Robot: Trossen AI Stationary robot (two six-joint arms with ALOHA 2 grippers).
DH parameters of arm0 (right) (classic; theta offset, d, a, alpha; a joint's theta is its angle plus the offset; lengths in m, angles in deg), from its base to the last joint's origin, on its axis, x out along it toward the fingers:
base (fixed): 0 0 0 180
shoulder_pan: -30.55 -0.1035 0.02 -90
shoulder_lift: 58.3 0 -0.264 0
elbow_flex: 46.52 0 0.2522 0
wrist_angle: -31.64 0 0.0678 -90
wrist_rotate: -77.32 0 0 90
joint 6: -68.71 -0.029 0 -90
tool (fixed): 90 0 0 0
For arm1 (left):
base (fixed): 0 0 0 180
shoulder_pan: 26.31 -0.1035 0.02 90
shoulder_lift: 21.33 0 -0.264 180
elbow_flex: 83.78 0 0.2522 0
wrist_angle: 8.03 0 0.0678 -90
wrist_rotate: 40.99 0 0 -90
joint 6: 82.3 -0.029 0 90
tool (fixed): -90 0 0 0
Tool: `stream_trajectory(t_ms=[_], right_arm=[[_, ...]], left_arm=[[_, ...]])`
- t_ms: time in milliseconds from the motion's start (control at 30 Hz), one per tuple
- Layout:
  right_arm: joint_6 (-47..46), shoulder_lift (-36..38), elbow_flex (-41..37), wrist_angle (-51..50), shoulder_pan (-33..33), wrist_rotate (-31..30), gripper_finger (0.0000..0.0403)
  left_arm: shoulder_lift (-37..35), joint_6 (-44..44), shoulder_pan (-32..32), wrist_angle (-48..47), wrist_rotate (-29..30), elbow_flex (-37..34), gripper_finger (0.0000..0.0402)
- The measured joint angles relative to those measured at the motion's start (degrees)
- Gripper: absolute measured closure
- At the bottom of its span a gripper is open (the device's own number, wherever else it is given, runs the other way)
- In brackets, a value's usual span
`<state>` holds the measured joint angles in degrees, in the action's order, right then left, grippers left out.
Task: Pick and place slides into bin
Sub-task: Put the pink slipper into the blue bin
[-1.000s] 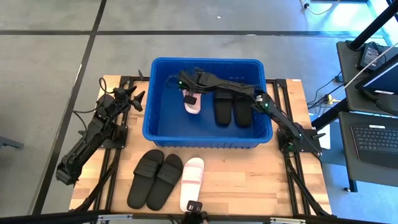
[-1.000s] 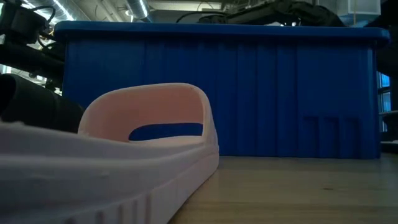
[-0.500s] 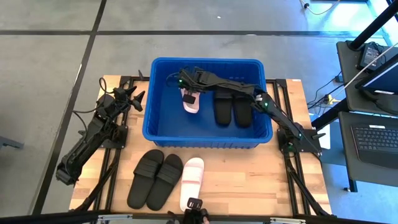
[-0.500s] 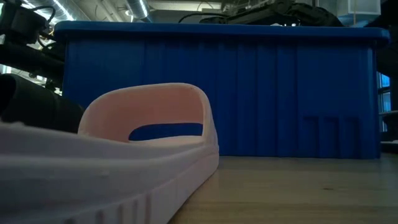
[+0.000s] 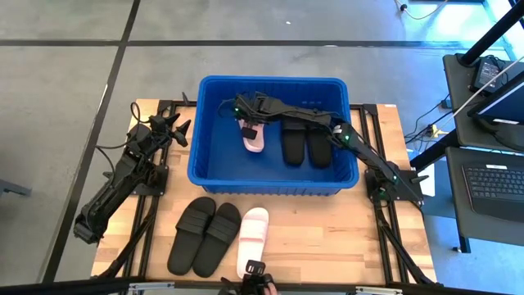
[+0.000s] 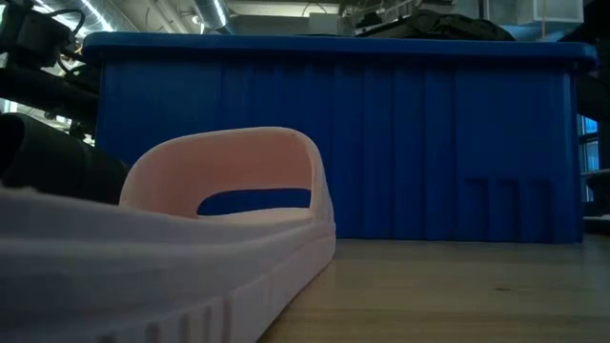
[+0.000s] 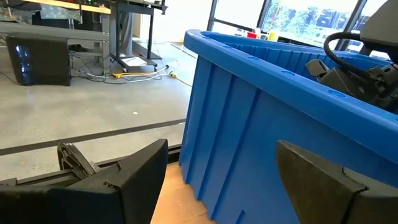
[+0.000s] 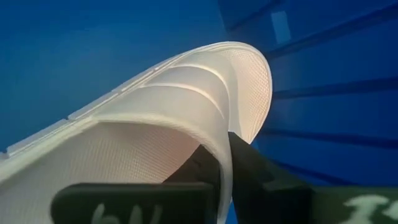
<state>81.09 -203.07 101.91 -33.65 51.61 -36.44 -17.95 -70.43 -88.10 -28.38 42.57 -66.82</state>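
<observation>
Inside the bin point(image 5: 214, 172), I see two black slides point(image 5: 304, 142) lying down, and my right gripper point(image 5: 249, 129) pinches a pink slide point(image 5: 254, 141) there. On the table, two black slides point(image 5: 204, 235) and one pink slide point(image 5: 253, 235) wait. My left gripper point(image 5: 182, 129) waits open beside the bin.

High view: looks straight down from above on the large rectangular blue plastic bin point(image 5: 274, 135), which sits mid-frame on the pale wooden table point(image 5: 344, 233). Low view: set at table-top height, facing level toward the bin's ribbed near wall point(image 6: 400, 143), with a pale pink slide sandal point(image 6: 191, 248) very close to the lens; this sandal lies in front of the bin in the high view point(image 5: 253, 238). Left wrist view: beside the bin, facing its outer wall point(image 7: 249, 124) at close range. Right wrist view: inside the bin, pressed close to a second pale pink sandal point(image 8: 180, 118).
</observation>
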Motion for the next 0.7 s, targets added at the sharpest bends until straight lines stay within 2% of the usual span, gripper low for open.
stream_trajectory(t_ms=[333, 500, 700], right_arm=[[0.11, 0.01, 0.00, -0.01, 0.07, -0.11, 0.0313], [0.11, 0.01, 0.00, -0.01, 0.11, 2.55, 0.0276], [0.11, 0.01, 0.00, -0.29, 0.11, 2.85, 0.0234]], left_arm=[[0.00, -0.27, -0.01, -0.01, 0.00, 0.00, 0.0111], [0.00, -0.36, 0.01, 0.00, 0.00, 0.00, 0.0111], [-0.02, -0.43, 0.01, -0.02, 0.00, 0.00, 0.0111]])
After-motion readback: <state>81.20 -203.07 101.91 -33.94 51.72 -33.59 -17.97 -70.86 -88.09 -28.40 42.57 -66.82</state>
